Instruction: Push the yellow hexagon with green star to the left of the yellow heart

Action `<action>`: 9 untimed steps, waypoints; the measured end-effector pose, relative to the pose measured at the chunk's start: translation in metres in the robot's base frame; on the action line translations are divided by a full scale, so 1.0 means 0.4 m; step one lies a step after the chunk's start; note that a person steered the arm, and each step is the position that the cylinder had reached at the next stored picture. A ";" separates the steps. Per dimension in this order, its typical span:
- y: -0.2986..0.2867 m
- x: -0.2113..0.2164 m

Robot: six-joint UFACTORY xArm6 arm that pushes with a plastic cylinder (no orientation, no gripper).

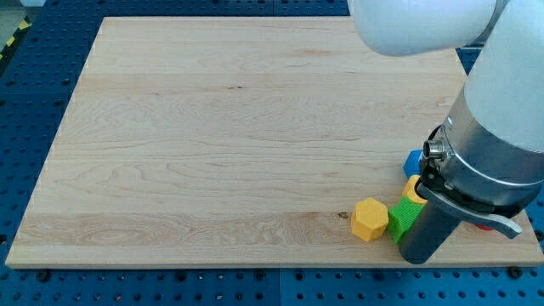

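Note:
The yellow hexagon (370, 218) lies near the board's bottom right. The green star (404, 219) touches its right side and is partly covered by the arm. A yellow block (413, 189), probably the yellow heart, peeks out just above the green star, mostly hidden behind the arm. My tip is in view: the dark rod's rounded lower end shows just right of the green star, near the board's front edge.
A blue block (412, 161) shows at the arm's left edge above the yellow block. A sliver of red block (483, 226) shows under the arm at the right. The large white and grey arm (493, 127) covers the board's right side. The wooden board (212, 127) lies on a blue perforated table.

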State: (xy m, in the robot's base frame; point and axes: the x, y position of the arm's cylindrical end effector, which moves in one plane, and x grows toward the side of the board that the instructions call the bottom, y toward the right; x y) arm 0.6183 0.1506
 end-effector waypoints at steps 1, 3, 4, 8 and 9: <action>0.018 0.001; 0.211 -0.012; 0.227 -0.037; 0.070 -0.061; 0.031 -0.024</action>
State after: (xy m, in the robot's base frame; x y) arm 0.6089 0.1628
